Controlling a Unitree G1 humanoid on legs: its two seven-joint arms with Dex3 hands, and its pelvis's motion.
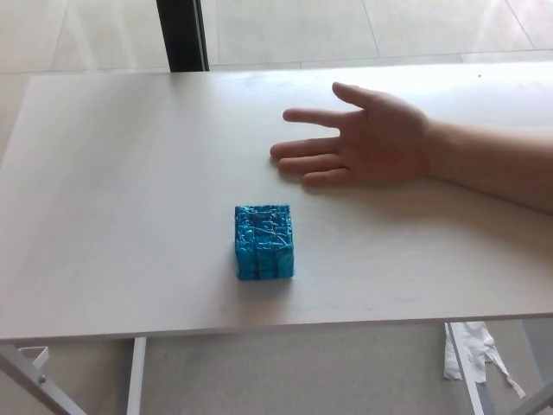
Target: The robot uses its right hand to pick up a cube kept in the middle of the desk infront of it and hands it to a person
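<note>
Blue cube [263, 242], one, near front edge of white desk [104, 216]; one person's hand [367, 138] beyond, palm up, fingers spread; no robot hands visible.

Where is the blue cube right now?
In the head view, the cube sits mid-desk near the front edge, apart from the person's open hand.

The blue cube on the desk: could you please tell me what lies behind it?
Behind the blue cube, a person's open hand rests palm-up on the white desk, apart from it. The desk under that hand is hidden.
</note>
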